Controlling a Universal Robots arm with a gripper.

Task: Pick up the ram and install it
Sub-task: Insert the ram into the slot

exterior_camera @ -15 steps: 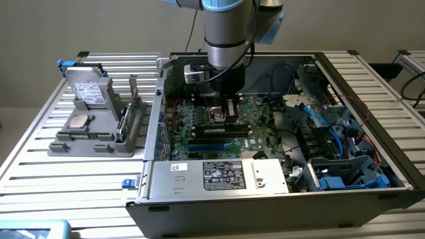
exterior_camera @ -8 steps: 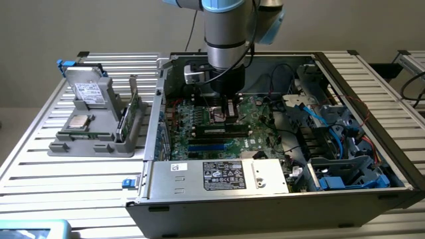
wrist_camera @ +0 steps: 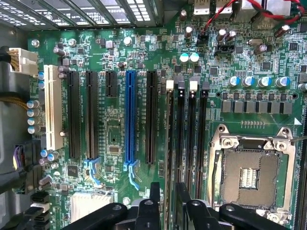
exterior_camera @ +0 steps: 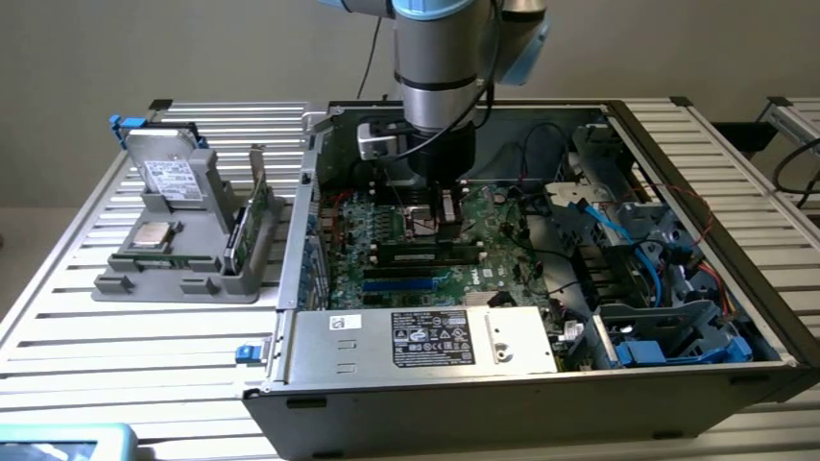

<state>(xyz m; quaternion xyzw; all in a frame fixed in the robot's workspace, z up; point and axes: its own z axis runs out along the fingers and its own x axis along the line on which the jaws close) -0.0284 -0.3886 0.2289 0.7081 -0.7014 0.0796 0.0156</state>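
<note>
From the exterior view, the arm reaches down into an open computer case [exterior_camera: 769, 336] lying on a slatted table [exterior_camera: 115, 336]. The gripper [exterior_camera: 431, 219] hangs low over the motherboard [exterior_camera: 384, 240], with black cables [exterior_camera: 539, 154] beside it and the case wall close behind. The ram [exterior_camera: 429, 256] lies seated along a memory slot just in front of the gripper, its pale label facing sideways. Past it run black slots and a blue one [exterior_camera: 407, 283], then the silver power supply [exterior_camera: 436, 338]. A tangle of blue and red wires [exterior_camera: 647, 264] fills the case's end at the exterior view's right. Outside the case, at the exterior view's left, a grey holder [exterior_camera: 180, 283] carries a silver drive [exterior_camera: 173, 178], a square processor chip [exterior_camera: 154, 235] and an upright green card [exterior_camera: 263, 216].

In the wrist view, the two black fingers [wrist_camera: 154, 201] stand apart with a gap between them, clamped on nothing. The ram [wrist_camera: 170, 143] appears edge-on as a thin strip in the outermost memory slot, running away from that gap. To one side sits the empty processor socket [wrist_camera: 249, 167]; to the other, a long blue slot [wrist_camera: 129, 120], black slots and a white slot [wrist_camera: 53, 108]
</note>
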